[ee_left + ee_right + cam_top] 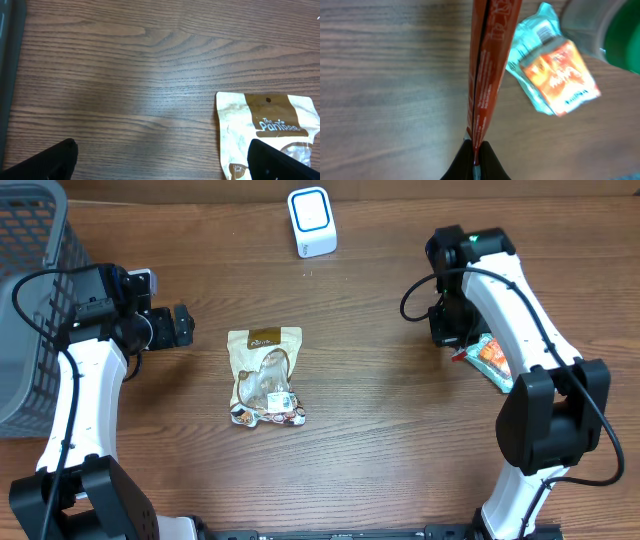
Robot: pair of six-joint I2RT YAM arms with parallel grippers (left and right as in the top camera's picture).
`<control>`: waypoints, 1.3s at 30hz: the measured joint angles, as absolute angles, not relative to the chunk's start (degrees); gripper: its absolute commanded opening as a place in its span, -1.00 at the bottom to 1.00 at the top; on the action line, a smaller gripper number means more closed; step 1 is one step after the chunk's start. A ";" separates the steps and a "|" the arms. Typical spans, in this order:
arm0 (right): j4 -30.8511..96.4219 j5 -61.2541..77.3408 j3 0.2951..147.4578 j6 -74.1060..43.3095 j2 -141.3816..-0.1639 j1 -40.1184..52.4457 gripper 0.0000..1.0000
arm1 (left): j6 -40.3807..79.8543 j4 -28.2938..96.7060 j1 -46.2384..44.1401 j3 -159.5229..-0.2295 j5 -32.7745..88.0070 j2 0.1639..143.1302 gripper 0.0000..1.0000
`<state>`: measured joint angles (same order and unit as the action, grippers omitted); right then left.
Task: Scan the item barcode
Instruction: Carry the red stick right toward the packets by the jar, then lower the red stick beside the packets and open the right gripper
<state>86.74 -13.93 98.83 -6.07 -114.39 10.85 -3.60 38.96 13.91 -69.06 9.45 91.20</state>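
My right gripper point(476, 151) is shut on the bottom edge of a thin red packet point(485, 60), which stands edge-on between the fingers. In the overhead view that gripper point(452, 332) hangs at the right side of the table. A white scanner with a blue ring point(312, 222) stands at the far edge, well to its left. My left gripper point(184, 326) is open and holds nothing. It sits left of a beige snack pouch point(265, 375), and in the left wrist view the right finger overlaps the pouch's lower part.
A teal and orange packet point(490, 360) lies flat on the wood beside the right gripper, also seen under the right wrist camera point(555, 80). A grey mesh basket point(30, 300) stands at the left edge. The wooden table point(380, 410) stretches between the arms.
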 measured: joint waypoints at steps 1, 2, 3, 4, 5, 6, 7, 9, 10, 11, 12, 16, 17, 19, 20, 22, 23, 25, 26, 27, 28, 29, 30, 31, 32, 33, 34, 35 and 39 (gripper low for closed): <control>85.54 -13.91 97.58 -6.02 -114.39 10.87 -0.93 | -3.60 38.94 13.91 -69.06 9.45 91.20 0.99; 84.90 -13.89 96.62 -6.04 -114.39 10.85 -0.93 | -3.60 38.94 13.91 -69.06 9.45 91.20 0.99; 84.01 -13.91 95.61 -6.07 -114.39 10.85 -0.93 | -3.60 38.94 13.91 -69.06 9.45 91.20 0.99; 83.13 -13.91 94.85 -6.02 -114.39 10.85 -0.93 | -3.60 38.94 13.91 -69.06 9.45 91.20 0.99; 82.43 -13.91 94.17 -6.07 -114.39 10.85 -0.93 | -3.60 38.94 13.91 -69.06 9.45 91.20 0.99; 81.58 -13.89 93.43 -6.11 -114.39 10.83 -0.93 | -3.60 38.96 13.91 -69.06 9.45 91.20 0.99; 81.14 -13.89 92.90 -6.20 -114.39 10.83 -0.93 | -3.60 38.94 13.91 -69.06 9.45 91.20 0.99; 80.23 -13.89 91.74 -6.42 -114.39 10.81 -0.93 | -3.60 38.94 13.91 -69.06 9.45 91.20 1.00; 80.07 -13.91 91.31 -6.42 -114.39 10.79 -0.93 | -3.60 38.94 13.91 -69.06 9.43 91.20 0.99; 79.61 -13.87 90.67 -6.46 -114.39 10.76 -0.93 | -3.60 38.96 13.91 -69.06 9.45 91.20 0.99; 79.26 -13.89 90.17 -6.46 -114.39 10.76 -0.93 | -3.60 38.94 13.91 -69.06 9.45 91.20 0.99; 77.93 -13.89 88.09 -6.52 -114.39 10.52 -0.93 | -3.60 38.94 13.91 -69.06 9.45 91.20 0.99; 77.56 -13.91 87.77 -6.52 -114.39 10.48 -0.93 | -3.60 38.94 13.91 -69.06 9.45 91.20 0.99; 76.60 -13.98 87.22 -6.63 -114.39 10.48 -0.93 | -3.60 38.94 13.91 -69.06 9.45 91.20 0.99; 76.20 -14.20 86.96 -6.63 -114.39 10.48 -0.93 | -3.60 38.94 13.91 -69.06 9.45 91.20 0.99; 75.72 -14.79 86.35 -6.76 -114.39 10.48 -0.93 | -3.60 38.94 13.91 -69.06 9.45 91.20 0.99; 75.61 -15.18 86.02 -6.81 -114.39 10.48 -0.93 | -3.60 38.94 13.91 -69.06 9.45 91.20 0.99; 75.59 -15.46 85.78 -6.85 -114.39 10.48 -0.93 | -3.60 38.94 13.91 -69.06 9.45 91.20 0.99; 75.61 -15.70 85.76 -6.87 -114.39 10.48 -0.93 | -3.60 38.94 13.91 -69.06 9.45 91.20 0.99; 75.55 -15.86 85.76 -6.92 -114.39 10.48 -0.93 | -3.60 38.94 13.91 -69.06 9.45 91.20 0.99; 75.48 -15.90 85.76 -6.85 -114.39 10.48 -0.93 | -3.60 38.94 13.91 -69.06 9.45 91.20 0.99; 75.48 -15.94 85.76 -6.90 -114.39 10.48 -0.92 | -3.60 38.94 13.91 -69.06 9.45 91.20 0.99; 75.50 -15.94 85.76 -6.90 -114.39 10.48 -0.90 | -3.60 38.94 13.91 -69.06 9.45 91.20 0.99; 75.48 -15.97 85.76 -6.87 -114.39 10.48 -0.86 | -3.60 38.94 13.91 -69.06 9.45 91.20 0.99; 75.50 -16.05 85.73 -6.92 -114.39 10.48 -0.81 | -3.60 38.94 13.91 -69.06 9.45 91.20 0.99; 75.48 -16.08 85.76 -7.03 -114.39 10.48 -0.79 | -3.60 38.94 13.91 -69.06 9.45 91.20 0.99; 75.50 -16.14 85.76 -6.98 -114.39 10.48 -0.77 | -3.60 38.94 13.91 -69.06 9.45 91.20 0.99; 75.48 -16.19 85.76 -7.09 -114.39 10.48 -0.73 | -3.60 38.94 13.91 -69.06 9.45 91.20 0.99; 75.50 -16.51 85.76 -7.18 -114.39 10.48 -0.61 | -3.60 38.94 13.91 -69.06 9.45 91.20 1.00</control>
